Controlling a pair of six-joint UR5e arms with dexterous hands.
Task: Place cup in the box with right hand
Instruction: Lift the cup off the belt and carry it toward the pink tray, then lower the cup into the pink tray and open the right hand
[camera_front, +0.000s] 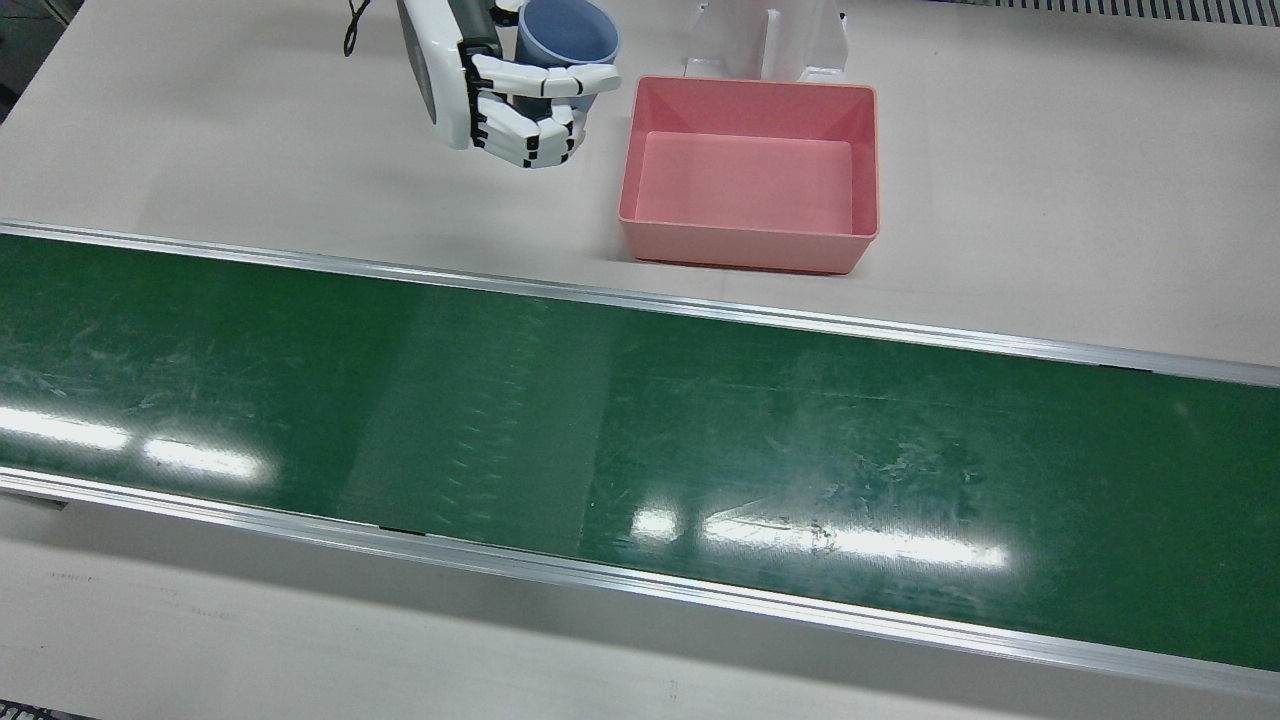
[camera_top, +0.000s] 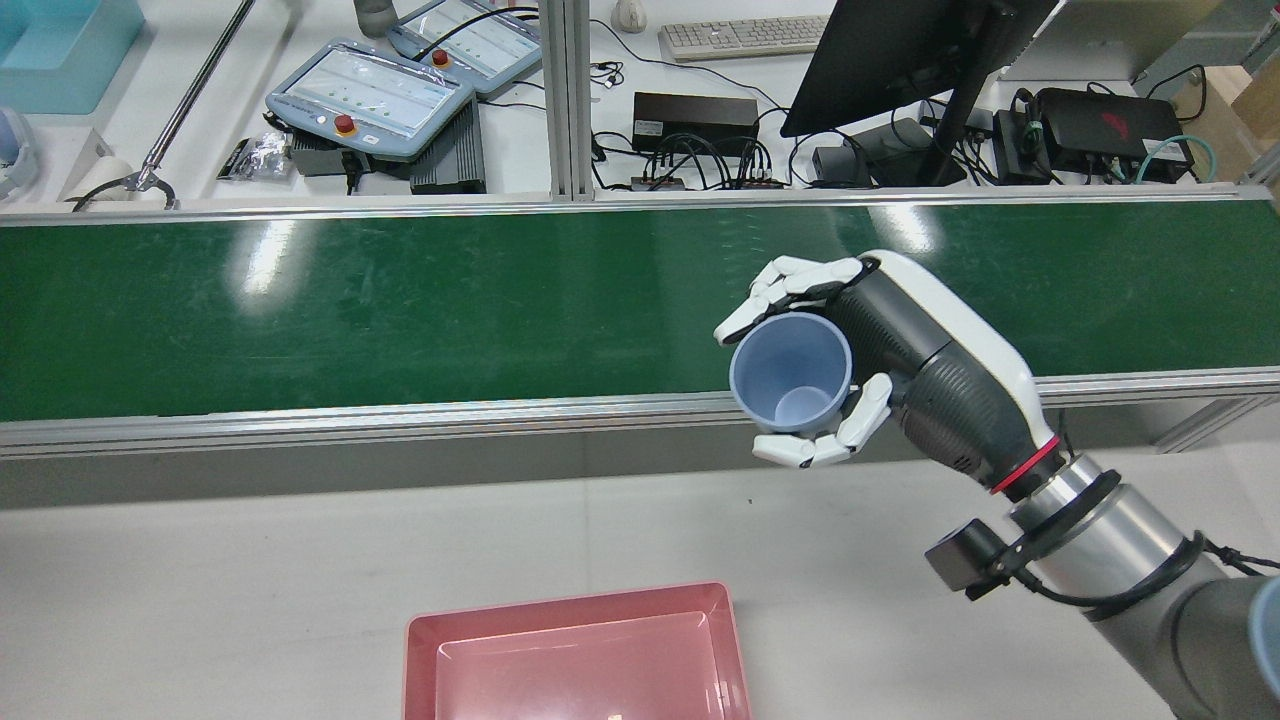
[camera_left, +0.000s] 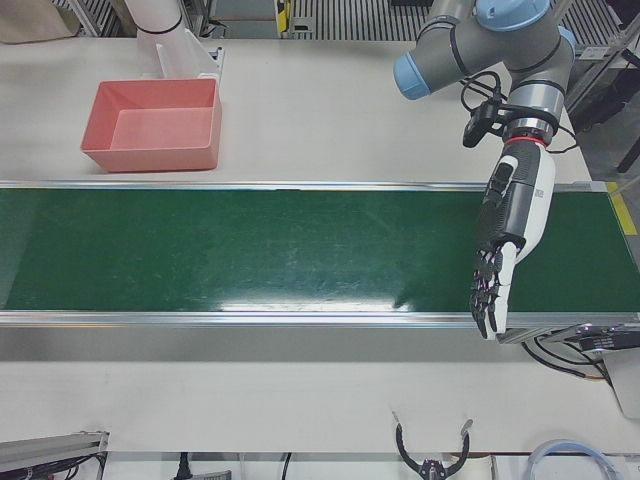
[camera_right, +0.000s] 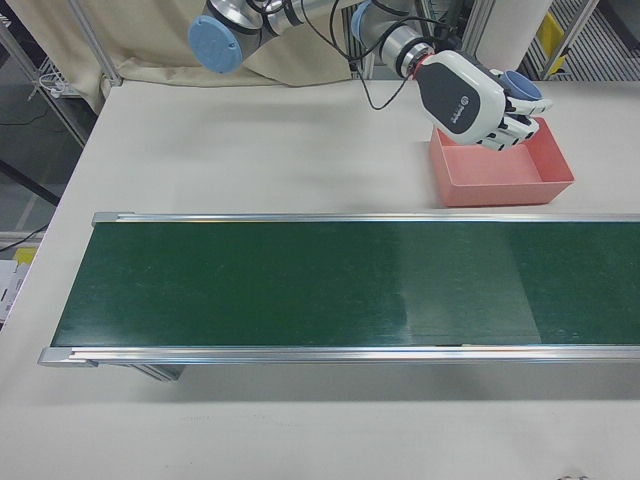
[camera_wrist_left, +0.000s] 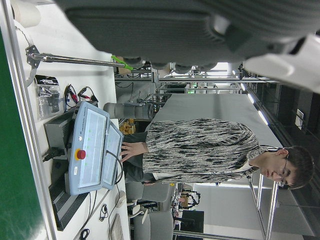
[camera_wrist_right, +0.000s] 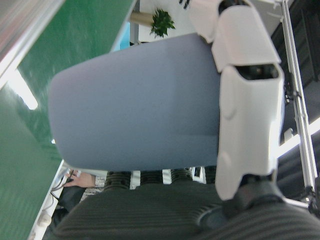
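Observation:
A blue-grey cup (camera_front: 568, 35) is held upright in the air, mouth up, with my right hand (camera_front: 510, 100) shut around its side. Seen from behind, the cup (camera_top: 790, 375) looks empty inside the right hand (camera_top: 880, 350). The hand and cup hang above the table, beside the pink box (camera_front: 745, 180) on the robot's right of it and apart from it. The box (camera_top: 570, 650) is empty. The cup (camera_wrist_right: 135, 105) fills the right hand view. My left hand (camera_left: 495, 270) hangs open, fingers straight, over the belt's end far from the box (camera_left: 155, 125).
A green conveyor belt (camera_front: 640, 420) with metal rails crosses the table in front of the box. A white pedestal (camera_front: 770, 40) stands just behind the box. Beyond the belt are teach pendants (camera_top: 370, 100), a monitor (camera_top: 900, 60) and a person (camera_wrist_left: 200, 150).

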